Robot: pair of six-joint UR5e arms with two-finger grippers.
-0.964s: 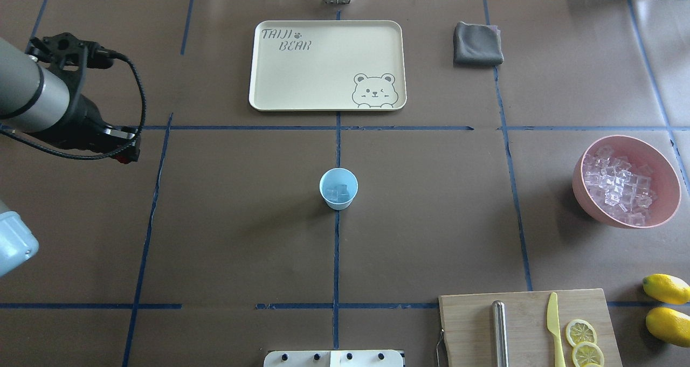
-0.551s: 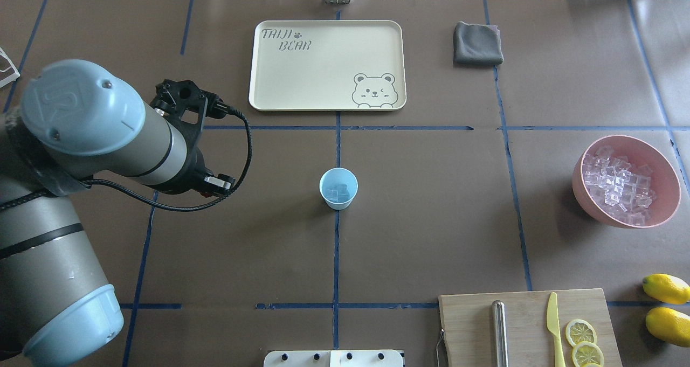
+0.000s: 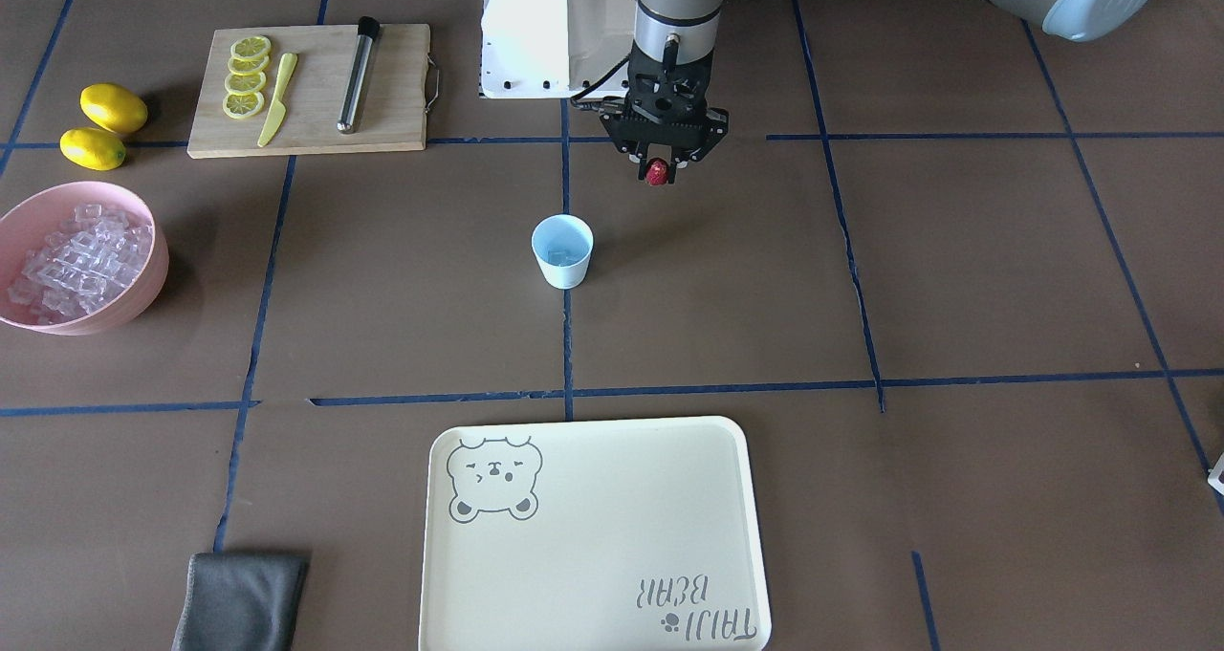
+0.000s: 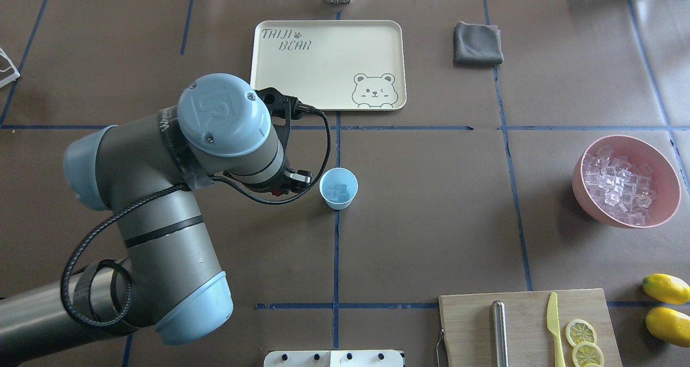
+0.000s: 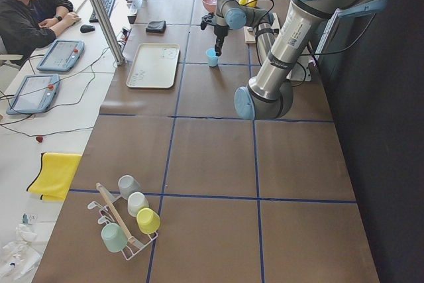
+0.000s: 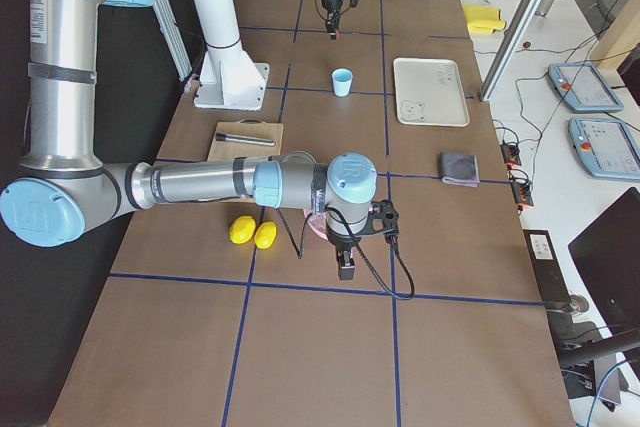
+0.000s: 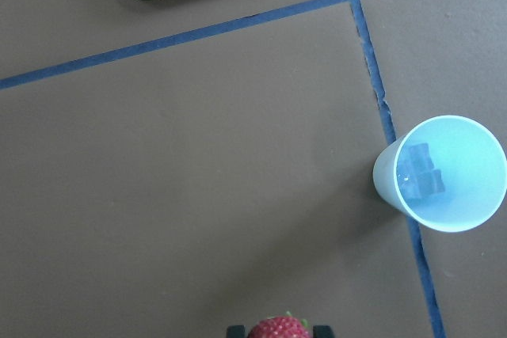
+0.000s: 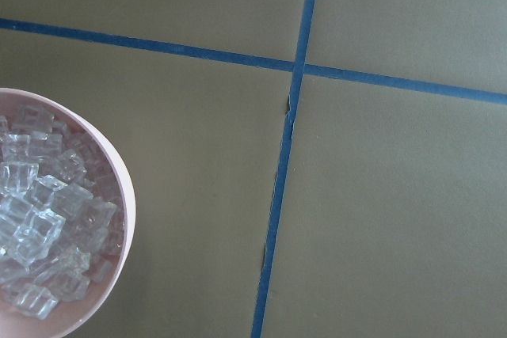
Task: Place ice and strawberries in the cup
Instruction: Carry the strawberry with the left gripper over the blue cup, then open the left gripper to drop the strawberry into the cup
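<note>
Left claw (image 3: 656, 165) clamped on tiny dark red strawberry (image 3: 656, 174)
We see it near the small light-blue plastic cup (image 3: 562, 249) holding maybe two clear ice cubes (image 7: 421, 173); right claw (image 6: 345, 268) state, can't tell.

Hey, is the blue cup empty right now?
Not empty: the cup holds a few ice cubes at the bottom; the strawberry is not in it.

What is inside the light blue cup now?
The cup holds a few clear ice cubes at its bottom, no berry. The strawberry is in the left gripper, away from it. Whatever lies under the cubes is covered.
</note>
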